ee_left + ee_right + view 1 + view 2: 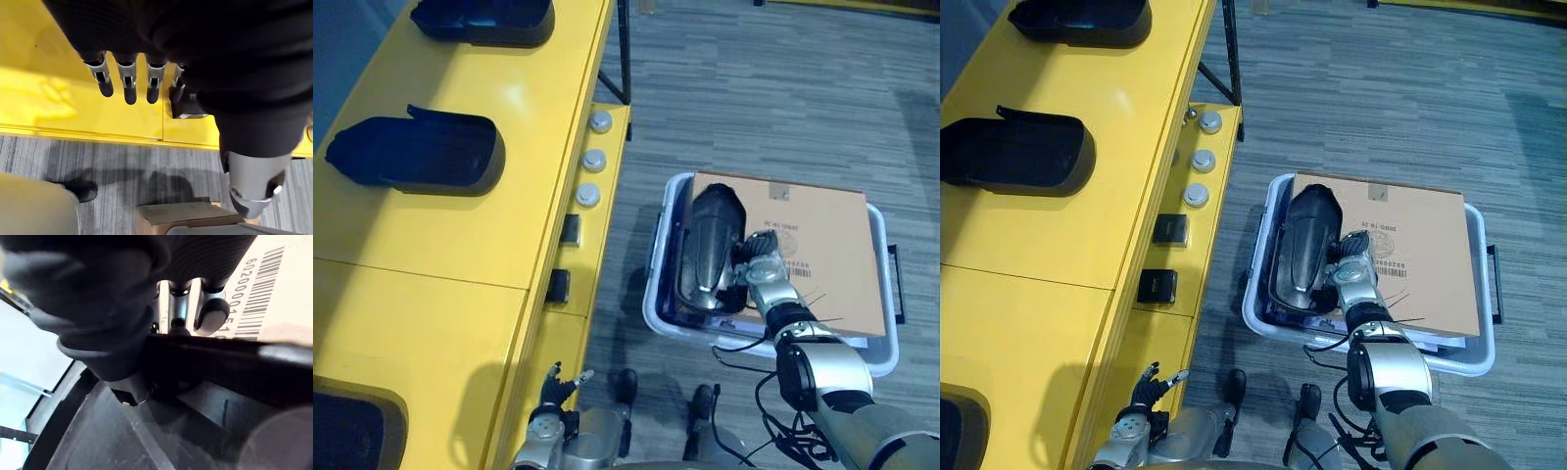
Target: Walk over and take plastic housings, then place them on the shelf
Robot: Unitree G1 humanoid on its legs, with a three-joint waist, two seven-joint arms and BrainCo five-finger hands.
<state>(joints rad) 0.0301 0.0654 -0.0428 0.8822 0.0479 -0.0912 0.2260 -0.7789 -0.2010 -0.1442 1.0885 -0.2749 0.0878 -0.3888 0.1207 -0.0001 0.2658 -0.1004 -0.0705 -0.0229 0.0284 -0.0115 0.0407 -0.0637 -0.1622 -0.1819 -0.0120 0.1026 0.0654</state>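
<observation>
Right hand (756, 266) clamped on rim of black plastic housing (707, 245) in white bin (656, 294).
Housing body lies at the hand's 9 o'clock, beside cardboard box (818, 245); left hand (553, 392) relaxed, fingers straight.

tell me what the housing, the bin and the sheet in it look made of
Housing: glossy black, probably moulded plastic; highlights streak its curved shell.
Bin: pale and smooth with a rounded rim, likely plastic.
Sheet: matte brown with a printed barcode label, looks like cardboard.
</observation>
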